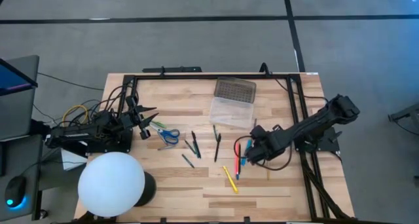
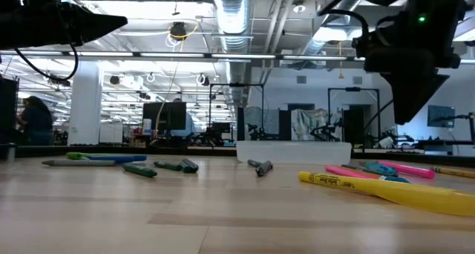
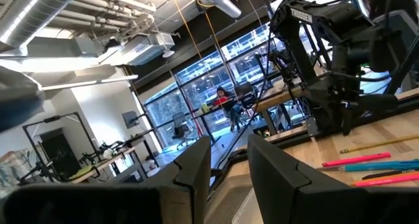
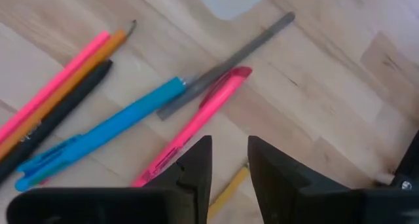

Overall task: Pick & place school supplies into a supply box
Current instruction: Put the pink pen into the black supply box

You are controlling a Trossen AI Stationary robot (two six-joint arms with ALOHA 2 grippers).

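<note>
The translucent box [image 1: 232, 111] lies open, dotted lid [image 1: 234, 90] back. The right tool [image 1: 249, 154], slightly open and empty, hovers over pink pens [image 4: 191, 127]; the left tool [image 1: 148, 118], slightly open, waits near the scissors [image 1: 168, 135].

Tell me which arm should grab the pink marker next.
Right. Its tool hangs open directly above the pink marker, close to the supply box. The left tool sits across the table by the scissors, far from that cluster.

My two arms are dark, jointed and matte black, trailing black cables; yellow and orange wires bunch behind my left arm [image 1: 91, 133]. My right gripper [image 4: 229, 162] ends in blunt, squared black fingers [image 4: 196, 168].
</note>
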